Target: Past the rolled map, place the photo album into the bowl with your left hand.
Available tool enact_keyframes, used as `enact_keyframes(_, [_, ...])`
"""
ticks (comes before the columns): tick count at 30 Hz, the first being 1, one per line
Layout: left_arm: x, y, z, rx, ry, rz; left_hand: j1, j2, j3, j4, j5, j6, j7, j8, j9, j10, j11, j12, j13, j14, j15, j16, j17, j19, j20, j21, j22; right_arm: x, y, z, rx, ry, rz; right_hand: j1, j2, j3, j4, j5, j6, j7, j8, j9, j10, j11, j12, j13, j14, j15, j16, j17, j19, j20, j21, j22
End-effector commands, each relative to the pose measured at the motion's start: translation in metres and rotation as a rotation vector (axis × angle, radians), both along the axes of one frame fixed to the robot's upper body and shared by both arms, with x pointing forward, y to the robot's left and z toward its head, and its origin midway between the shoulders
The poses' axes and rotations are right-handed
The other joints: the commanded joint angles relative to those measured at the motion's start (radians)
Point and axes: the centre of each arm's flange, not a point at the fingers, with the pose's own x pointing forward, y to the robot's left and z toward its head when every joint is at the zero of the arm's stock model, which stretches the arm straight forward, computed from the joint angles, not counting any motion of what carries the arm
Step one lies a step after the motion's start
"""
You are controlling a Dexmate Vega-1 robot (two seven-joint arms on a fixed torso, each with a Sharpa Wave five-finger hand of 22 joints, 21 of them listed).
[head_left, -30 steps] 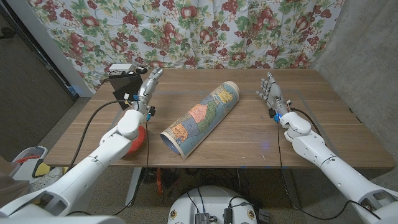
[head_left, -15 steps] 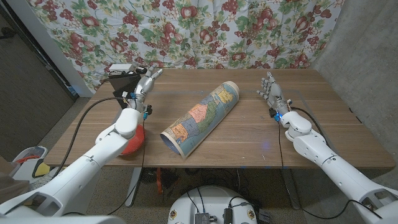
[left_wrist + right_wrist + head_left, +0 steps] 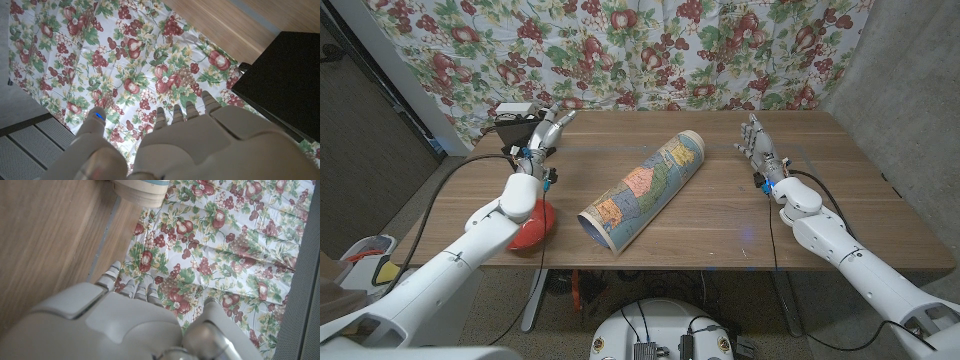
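Photo album (image 3: 513,128) lies at the wooden table's (image 3: 720,215) far-left corner by the open, empty left hand (image 3: 544,131), floral curtain (image 3: 620,50) behind

Wooden table (image 3: 720,215) carries rolled map (image 3: 642,189), black photo album (image 3: 512,135), red bowl (image 3: 532,229)

wooden table (image 3: 720,215); fruit-print curtain (image 3: 650,50) behind; grey wall (image 3: 910,90) on right side.
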Motion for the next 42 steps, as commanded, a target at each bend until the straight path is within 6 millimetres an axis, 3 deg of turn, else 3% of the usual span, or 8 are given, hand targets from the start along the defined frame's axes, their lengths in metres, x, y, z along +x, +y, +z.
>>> enact_keyframes(1, [-0.010, 0.009, 0.006, 0.059, -0.005, 0.063, 0.010, -0.001, 0.002, -0.008, -0.001, -0.007, 0.001, -0.004, 0.003, -0.015, -0.005, 0.002, 0.003, -0.063, 0.015, 0.001, 0.002, -0.004, 0.019, -0.001, 0.002, -0.001, 0.001, 0.002, -0.020, 0.003, -0.014, 0.005, -0.001, 0.003, -0.004, 0.002, 0.000, 0.003, 0.001, 0.002, -0.006, -0.001, -0.003, 0.002, -0.010, 0.002, -0.003, 0.001, -0.006, 0.004, -0.003, 0.004])
enact_keyframes(14, [-0.019, 0.016, 0.015, 0.141, -0.007, 0.167, 0.016, 0.001, 0.003, -0.013, -0.002, -0.013, 0.001, -0.006, 0.003, -0.018, -0.003, 0.001, 0.002, -0.072, 0.017, 0.000, 0.002, -0.011, 0.015, -0.002, 0.002, -0.004, 0.000, 0.003, -0.025, -0.010, -0.019, -0.001, -0.002, -0.001, -0.003, 0.001, 0.003, 0.003, 0.002, 0.002, -0.004, 0.000, -0.003, 0.002, -0.011, 0.003, -0.001, 0.002, -0.007, 0.005, -0.002, 0.004])
enact_keyframes(18, [-0.021, 0.019, 0.018, 0.166, -0.014, 0.211, 0.020, 0.005, 0.003, -0.017, -0.002, -0.017, -0.002, -0.008, 0.003, -0.022, -0.003, 0.001, 0.003, -0.082, 0.039, 0.000, 0.002, -0.022, 0.034, -0.004, 0.003, -0.005, 0.000, 0.004, -0.026, -0.012, -0.021, -0.005, -0.005, -0.003, -0.002, 0.001, 0.004, 0.002, 0.002, 0.002, -0.004, 0.001, -0.002, 0.002, -0.011, 0.003, 0.000, 0.002, -0.007, 0.006, -0.001, 0.004])
enact_keyframes(22, [-0.023, 0.025, 0.022, 0.205, -0.017, 0.259, 0.022, 0.006, 0.003, -0.018, -0.002, -0.018, -0.003, -0.008, 0.003, -0.023, -0.002, 0.001, 0.003, -0.084, 0.042, 0.001, 0.002, -0.024, 0.036, -0.004, 0.003, -0.005, 0.001, 0.005, -0.031, -0.010, -0.020, -0.008, -0.007, -0.006, -0.001, 0.001, 0.004, 0.003, 0.002, 0.002, -0.003, 0.001, -0.002, 0.002, -0.011, 0.003, 0.000, 0.003, -0.007, 0.006, -0.001, 0.004])
enact_keyframes(31, [-0.028, 0.037, 0.026, 0.244, -0.024, 0.336, 0.025, 0.008, 0.003, -0.021, -0.001, -0.020, -0.003, -0.009, 0.003, -0.025, -0.002, 0.001, 0.004, -0.089, 0.035, 0.001, 0.003, -0.027, 0.033, -0.003, 0.003, -0.004, 0.005, 0.006, -0.040, 0.000, -0.014, -0.014, -0.011, -0.011, 0.001, 0.001, 0.004, 0.004, 0.002, 0.002, -0.003, 0.001, -0.003, 0.002, -0.012, 0.003, 0.001, 0.003, -0.008, 0.007, -0.001, 0.004])
enact_keyframes(42, [-0.032, 0.036, 0.026, 0.305, -0.028, 0.426, 0.032, 0.011, 0.004, -0.026, -0.001, -0.024, -0.007, -0.010, 0.003, -0.025, -0.004, 0.002, 0.004, -0.099, 0.037, 0.000, 0.003, -0.038, 0.031, -0.004, 0.003, -0.002, 0.007, 0.008, -0.041, -0.015, -0.017, -0.025, -0.021, -0.021, 0.003, 0.001, 0.005, 0.002, 0.002, 0.002, 0.000, 0.001, -0.002, 0.003, -0.010, 0.002, 0.004, 0.004, -0.008, 0.008, 0.000, 0.004])
